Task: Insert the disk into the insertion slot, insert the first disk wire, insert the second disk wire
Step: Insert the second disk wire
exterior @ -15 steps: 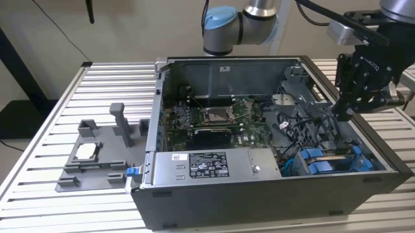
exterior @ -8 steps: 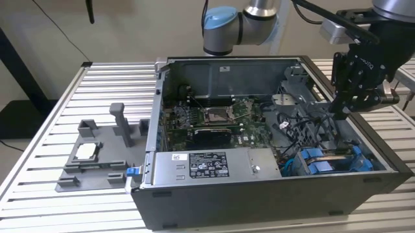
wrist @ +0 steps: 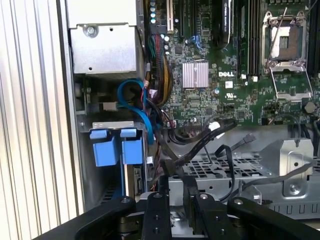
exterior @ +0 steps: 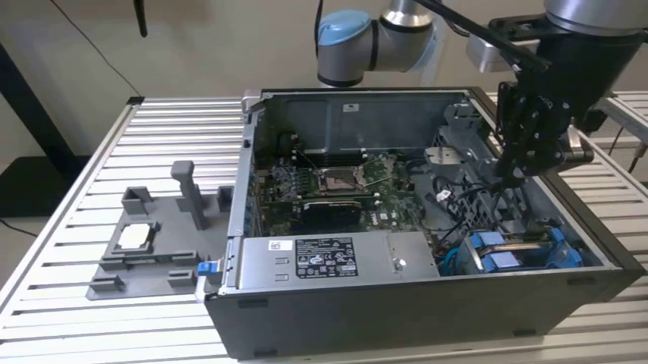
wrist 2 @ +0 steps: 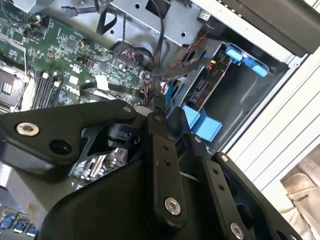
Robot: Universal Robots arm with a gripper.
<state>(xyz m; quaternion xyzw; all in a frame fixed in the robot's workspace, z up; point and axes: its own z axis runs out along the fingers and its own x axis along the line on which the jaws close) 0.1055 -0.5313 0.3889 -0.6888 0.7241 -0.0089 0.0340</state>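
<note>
disk (wrist: 122, 150): sits in the slot (wrist: 112, 124) at a corner of the case (exterior: 426, 318). Little more than its blue carrier tabs shows, so I cannot tell whether it is fully home.
wire (wrist 2: 161, 60): black and flat, leading away from the fingertips across the drive area. Its plug end is hidden at the fingers.
gripper (exterior: 511, 173): above the open case, near the slot, fingers drawn together on the wire.
step, as I judge it: disk in, a wire being brought to it.
risk, slip: a thin flat wire can twist or slide between the fingers, so the plug would meet its socket skewed.
risk, snag: loose cables (wrist: 220, 150) cross close by. One could catch on the gripper's links or be dragged along.
risk, push: if the disk is not seated, pressing a plug home could shove it or cock it in the slot instead of mating.
risk, board: the motherboard (wrist: 230, 75) lies just beside the work, and a stray sweep could strike its parts.
risk, sight: the disk's socket is hidden, so misalignment may go unnoticed.
</note>
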